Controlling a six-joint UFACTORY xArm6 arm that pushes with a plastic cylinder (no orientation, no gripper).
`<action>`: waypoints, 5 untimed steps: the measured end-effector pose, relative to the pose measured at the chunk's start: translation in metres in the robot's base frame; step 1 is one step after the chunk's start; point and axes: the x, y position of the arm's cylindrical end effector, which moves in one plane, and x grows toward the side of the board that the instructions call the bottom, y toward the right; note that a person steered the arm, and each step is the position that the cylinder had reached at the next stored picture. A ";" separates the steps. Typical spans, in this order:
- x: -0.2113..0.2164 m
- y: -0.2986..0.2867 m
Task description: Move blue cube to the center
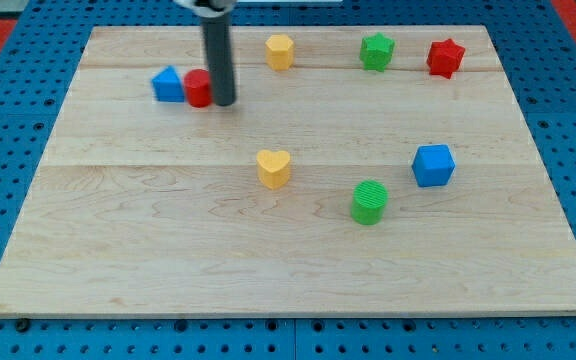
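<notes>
Camera view: blue cube (433, 165), probably light, rigid and slippery, wants pushing from its three-o'clock face; my tip (224, 102), bare, touches red cylinder (198, 88).

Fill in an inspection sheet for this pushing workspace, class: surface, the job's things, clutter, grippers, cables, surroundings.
Surface: pale wooden board, flat, its planks running across the view.
Job's things: blue cube at the view's right of centre, upright, touching nothing.
Clutter: yellow heart block near the centre; green ribbed cylinder below-left of the cube; blue block touching red block at upper left; yellow block, green star block and red star block along the top.
Grippers: none; my tip sits against the red block's right side, far from the cube.
Cables: nothing seen.
Surroundings: blue perforated base around the board.
</notes>
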 end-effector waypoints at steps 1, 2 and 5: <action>-0.009 -0.029; 0.003 0.087; 0.091 0.395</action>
